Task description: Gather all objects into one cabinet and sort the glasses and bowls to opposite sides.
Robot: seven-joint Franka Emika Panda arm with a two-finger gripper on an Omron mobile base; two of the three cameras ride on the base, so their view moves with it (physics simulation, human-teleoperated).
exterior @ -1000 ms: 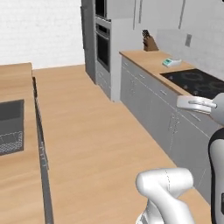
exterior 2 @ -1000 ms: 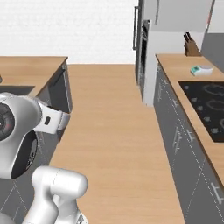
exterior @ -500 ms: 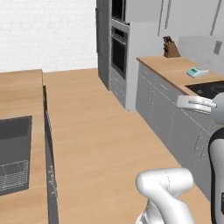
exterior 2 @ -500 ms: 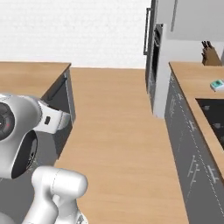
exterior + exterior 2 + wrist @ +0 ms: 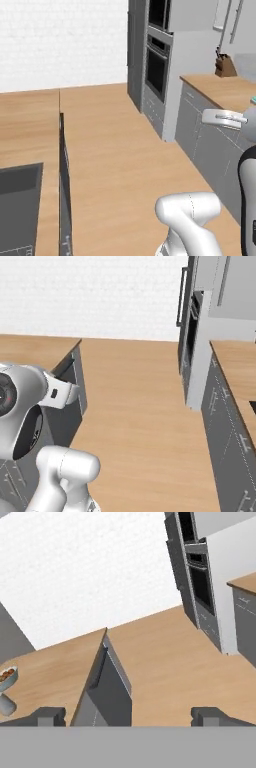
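Note:
My gripper (image 5: 130,716) is open, and between its two dark fingertips (image 5: 49,715) there are only the island's dark grey side and the wooden floor beyond. It points across the kitchen toward the white brick wall. Grey wall cabinets (image 5: 240,22) with long bar handles hang over the right counter (image 5: 225,90), and a door stands open; I cannot tell which one is the task's cabinet. The glasses and bowls are out of view. The white arm (image 5: 190,215) rises in front of the base.
A tall grey oven column (image 5: 157,70) stands at the far end of the right counter, with a knife block (image 5: 226,66) on the counter beside it. On the left is the wooden island (image 5: 25,130) with a sink (image 5: 17,200). A footed dish (image 5: 7,678) of brown pieces stands on the island.
The whole picture has shifted: the base has driven and turned, so the oven column and right counter have slid right and grown nearer. The arm keeps its pose and the gripper stays open.

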